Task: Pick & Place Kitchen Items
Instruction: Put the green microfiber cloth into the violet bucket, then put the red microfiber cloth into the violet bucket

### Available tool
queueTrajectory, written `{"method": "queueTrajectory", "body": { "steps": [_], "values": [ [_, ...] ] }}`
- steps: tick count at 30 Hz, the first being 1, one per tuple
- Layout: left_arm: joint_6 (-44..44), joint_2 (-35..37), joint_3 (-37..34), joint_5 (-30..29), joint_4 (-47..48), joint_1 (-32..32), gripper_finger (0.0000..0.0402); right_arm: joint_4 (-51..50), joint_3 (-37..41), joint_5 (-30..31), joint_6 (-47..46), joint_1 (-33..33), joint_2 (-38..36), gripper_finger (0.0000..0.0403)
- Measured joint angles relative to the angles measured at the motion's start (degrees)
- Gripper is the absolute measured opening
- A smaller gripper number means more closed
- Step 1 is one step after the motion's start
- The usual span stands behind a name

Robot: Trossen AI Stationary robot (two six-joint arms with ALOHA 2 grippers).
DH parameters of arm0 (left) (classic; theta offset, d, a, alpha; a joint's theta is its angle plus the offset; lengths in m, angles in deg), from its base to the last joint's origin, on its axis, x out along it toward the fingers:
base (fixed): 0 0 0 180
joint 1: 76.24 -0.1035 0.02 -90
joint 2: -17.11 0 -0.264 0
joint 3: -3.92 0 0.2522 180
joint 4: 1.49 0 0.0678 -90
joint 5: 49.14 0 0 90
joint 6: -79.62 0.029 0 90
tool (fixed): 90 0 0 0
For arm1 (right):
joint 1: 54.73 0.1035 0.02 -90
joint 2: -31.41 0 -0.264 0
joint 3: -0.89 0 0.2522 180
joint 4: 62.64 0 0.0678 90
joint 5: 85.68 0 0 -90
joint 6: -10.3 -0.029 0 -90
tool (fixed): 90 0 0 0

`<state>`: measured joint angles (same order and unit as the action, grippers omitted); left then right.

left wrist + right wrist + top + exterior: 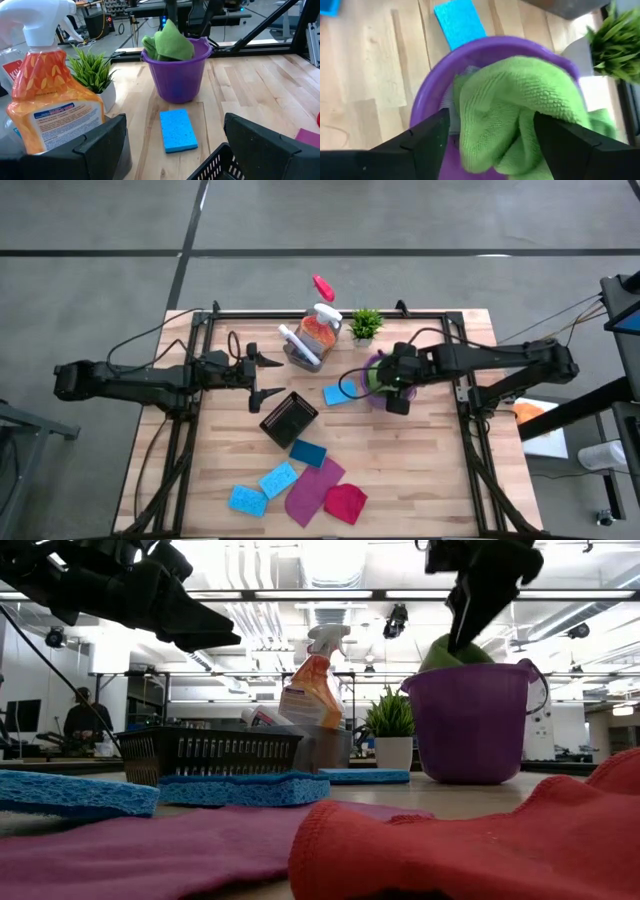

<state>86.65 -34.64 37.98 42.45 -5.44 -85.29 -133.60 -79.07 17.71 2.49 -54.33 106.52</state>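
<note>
A green cloth (515,105) lies heaped in a purple bucket (372,392), rising above its rim (470,675). My right gripper (492,117) is open just above the bucket, one finger on each side of the heap. My left gripper (262,375) is open and empty in the air, left of the bucket and above the table near a black basket (288,418). One blue sponge (177,131) lies flat on the table beside the bucket. Three more blue sponges (278,479), a magenta cloth (313,488) and a red cloth (344,502) lie at the near side. My right gripper points down over the green cloth's heaped top (485,100), with its fingers (427,142) standing on either side of it. I cannot tell whether they touch the cloth. The cloth rests in the bucket.
An orange spray bottle (320,328) and a white bottle (298,345) stand in a grey holder at the far middle. A small potted plant (365,325) stands beside them, just behind the bucket. A pink object (323,286) lies beyond the table's far edge.
</note>
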Motion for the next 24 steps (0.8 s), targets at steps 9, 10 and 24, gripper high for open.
{"method": "queueTrajectory", "body": {
  "steps": [9,10,24],
  "values": [
    [0.0,0.0,0.0,0.0,0.0,0.0,0.0335,-4.7,-5.4,-3.8,-0.4,0.4,-0.2,0.029],
    [0.0,0.0,0.0,0.0,0.0,0.0,0.0335,-4.2,-5.5,-4.7,-0.4,0.7,-0.3,0.029],
    [-1.5,0.0,0.0,1.5,-0.8,1.1,0.0335,32.1,3.0,-8.7,3.4,15.1,-0.5,0.029]
  ]
}}
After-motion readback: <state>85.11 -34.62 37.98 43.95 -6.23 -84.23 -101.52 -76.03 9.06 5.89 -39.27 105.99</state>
